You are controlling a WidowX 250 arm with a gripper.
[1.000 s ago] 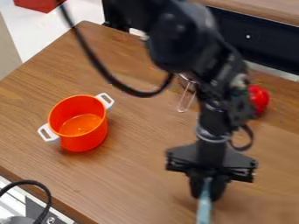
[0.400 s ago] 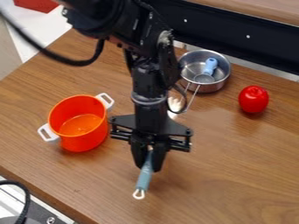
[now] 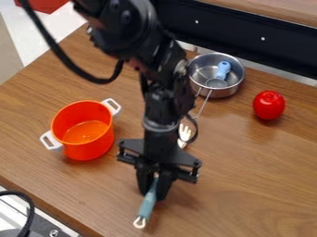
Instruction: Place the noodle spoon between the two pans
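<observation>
The gripper (image 3: pixel 153 189) hangs low over the table's front part, right of and below the orange pot, and is shut on the blue-grey handle (image 3: pixel 147 203) of the noodle spoon. A white loop ends the handle toward the front edge. Behind the gripper's arm, a white pronged end (image 3: pixel 184 133) shows, likely the spoon's head. At left stands the orange pot (image 3: pixel 90 150) with white handles. The silver pan (image 3: pixel 223 91) sits at the back, its wire handle pointing toward the arm, with a light blue utensil (image 3: pixel 223 70) inside.
A red tomato-like object (image 3: pixel 269 105) rests on the wooden table (image 3: pixel 260 185) at the right. A black cable loops at the lower left beyond the table edge. Behind the table runs a dark panel (image 3: pixel 229 32).
From the right front, the gripper has swung left with the spoon, then shifted slightly toward the front edge. The silver pan has come into view from behind the arm.
</observation>
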